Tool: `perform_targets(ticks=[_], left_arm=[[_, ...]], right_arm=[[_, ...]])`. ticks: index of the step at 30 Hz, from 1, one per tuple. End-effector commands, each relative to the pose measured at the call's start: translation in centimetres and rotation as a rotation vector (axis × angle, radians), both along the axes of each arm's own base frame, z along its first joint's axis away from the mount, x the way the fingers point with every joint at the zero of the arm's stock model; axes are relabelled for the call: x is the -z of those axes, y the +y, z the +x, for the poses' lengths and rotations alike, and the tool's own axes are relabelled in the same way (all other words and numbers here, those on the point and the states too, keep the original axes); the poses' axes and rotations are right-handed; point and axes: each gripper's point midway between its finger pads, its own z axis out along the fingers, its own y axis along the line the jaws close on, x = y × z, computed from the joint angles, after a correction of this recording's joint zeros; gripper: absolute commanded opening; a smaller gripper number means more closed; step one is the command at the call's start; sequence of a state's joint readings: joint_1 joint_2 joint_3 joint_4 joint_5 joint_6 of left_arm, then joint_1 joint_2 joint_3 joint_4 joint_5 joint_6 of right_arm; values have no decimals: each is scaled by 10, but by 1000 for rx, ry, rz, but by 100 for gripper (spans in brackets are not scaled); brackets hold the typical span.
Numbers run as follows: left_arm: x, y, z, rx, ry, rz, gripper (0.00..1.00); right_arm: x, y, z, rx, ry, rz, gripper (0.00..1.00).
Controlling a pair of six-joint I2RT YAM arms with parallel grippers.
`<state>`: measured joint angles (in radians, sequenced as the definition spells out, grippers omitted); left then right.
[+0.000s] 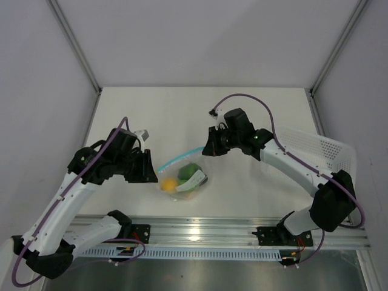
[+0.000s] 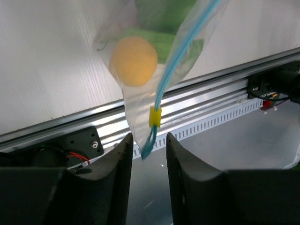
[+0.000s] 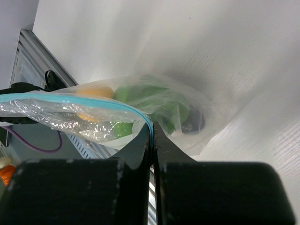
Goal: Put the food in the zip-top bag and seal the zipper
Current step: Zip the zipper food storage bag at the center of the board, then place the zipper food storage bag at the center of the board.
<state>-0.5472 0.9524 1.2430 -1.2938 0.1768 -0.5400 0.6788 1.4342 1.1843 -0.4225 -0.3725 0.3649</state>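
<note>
The zip-top bag hangs between both grippers just above the table, and it holds the food: a green piece and a yellow-orange piece. Its zipper runs as a teal strip from left to right. My right gripper is shut on the zipper's right end. In the left wrist view my left gripper stands open, and the zipper's end with a yellow slider hangs free between the fingers. A yellow-orange piece and green pieces show through the plastic.
A white perforated basket stands at the right, behind the right arm. An aluminium rail runs along the table's near edge, just below the bag. Grey walls close in the left, right and back.
</note>
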Motion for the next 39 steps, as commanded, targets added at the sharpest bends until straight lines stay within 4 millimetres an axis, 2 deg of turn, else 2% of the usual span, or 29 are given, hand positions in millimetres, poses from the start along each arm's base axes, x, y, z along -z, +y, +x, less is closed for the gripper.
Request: perform_targets(ticks=[1,2,3,4,5,6,7,8,9,10,11,12,13,14,15,17,18,19,20,21,22,23,24,26,27,29,33,38,39], left_arm=[[1,12,-8,-18,-12,22,39],[-1,12,-5,-20,-28,26,44],[-5,14,1,-34,-56,35,48],[-11,15,6,-42,-82,39,58],[-15,17,10,-52,-99,51,75],[-24,20,20,-75,-129,77,96],[-39,22,24,-81,-163,81,99],[-43,27,30,-100,-173,116,100],[-60,30,36,-120,-213,120,99],[-73,34,45,-141,-250,149,100],[-76,38,45,-149,-252,168,99],[-96,41,47,-168,-308,148,100],[-101,40,47,-170,-328,127,99],[-102,38,46,-165,-337,111,100],[-102,35,40,-148,-340,79,99],[-99,31,37,-133,-346,49,100],[-94,31,35,-129,-335,48,99],[-96,32,30,-126,-343,31,100],[-90,32,28,-124,-330,33,100],[-87,32,26,-127,-322,30,100],[-86,32,22,-124,-321,14,99],[-88,31,20,-121,-326,-1,100],[-81,29,18,-124,-305,-8,99],[-80,22,13,-114,-296,-61,100],[-78,20,12,-110,-287,-71,99],[-75,15,7,-104,-271,-112,100],[-66,3,6,-82,-265,-174,99],[-68,-10,3,-74,-257,-271,100],[-68,-14,5,-73,-261,-291,99]], right_arm=[[-17,12,14,-22,-41,28,0],[-12,16,13,-44,-14,29,0],[-19,21,17,-55,-21,43,0],[-20,24,18,-63,-17,48,0],[-14,30,19,-81,8,44,0],[-23,35,25,-89,-7,59,0],[-23,38,27,-95,2,57,0],[-14,44,33,-102,24,49,0],[-16,48,36,-112,30,58,0],[-27,53,45,-112,14,76,0],[-27,58,50,-111,21,79,0],[-23,69,71,-106,44,98,0],[-21,73,79,-95,63,108,0],[-1,78,91,-89,110,102,0],[-14,85,105,-86,92,131,0],[-10,95,124,-59,119,152,0],[17,100,138,-38,176,137,0],[0,108,154,-12,174,188,0],[3,113,165,12,201,205,0],[31,116,180,46,255,206,0],[21,122,193,60,247,248,0],[25,127,201,103,306,283,0],[44,131,214,133,330,298,0],[44,134,233,193,361,367,0],[61,135,239,218,393,366,0],[62,133,251,252,398,387,0],[73,128,258,272,371,375,0],[95,121,254,272,396,328,11],[95,120,253,261,379,317,22]])
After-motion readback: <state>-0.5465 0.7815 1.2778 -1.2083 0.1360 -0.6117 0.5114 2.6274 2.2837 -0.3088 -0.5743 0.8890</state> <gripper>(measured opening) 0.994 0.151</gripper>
